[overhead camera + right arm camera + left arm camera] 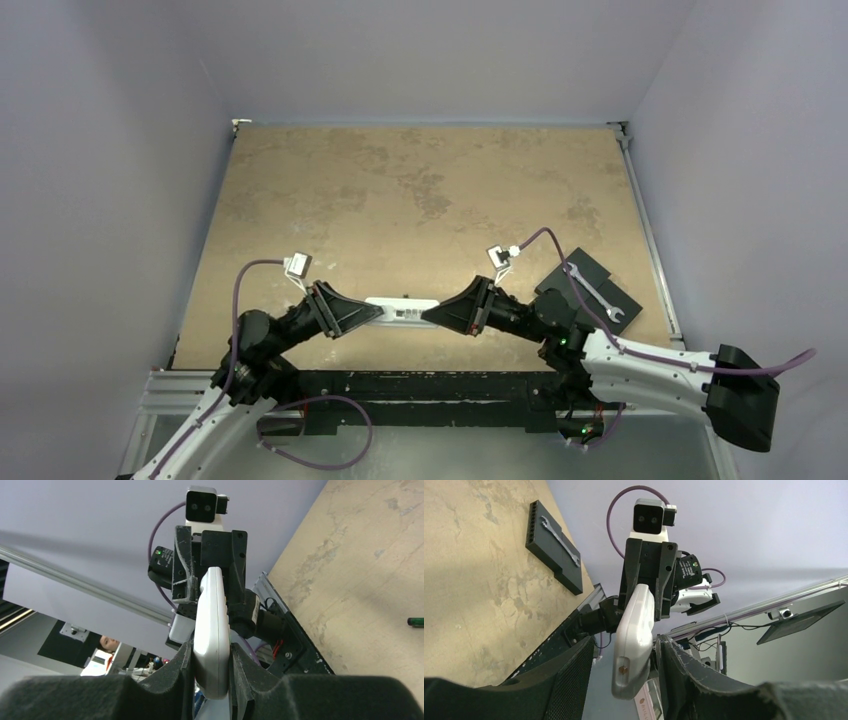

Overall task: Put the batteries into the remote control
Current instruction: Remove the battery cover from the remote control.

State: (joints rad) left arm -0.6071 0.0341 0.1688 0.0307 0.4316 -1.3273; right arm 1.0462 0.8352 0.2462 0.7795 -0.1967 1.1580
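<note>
The white remote control (402, 311) hangs in the air between my two grippers, near the table's front edge. My right gripper (432, 315) is shut on its right end; in the right wrist view both pads press the remote's (212, 615) sides at my gripper (212, 675). My left gripper (375, 313) stands around the left end. In the left wrist view the remote (636, 630) lies against one finger (679, 670), with a clear gap to the other, so that gripper (624, 680) is open. A small dark cylinder (415, 621), likely a battery, lies on the table. The other battery is out of view.
A dark block (585, 280) with a silver wrench (598, 296) on it lies at the table's right side; it also shows in the left wrist view (551, 550). The black base rail (420, 385) runs along the near edge below the remote.
</note>
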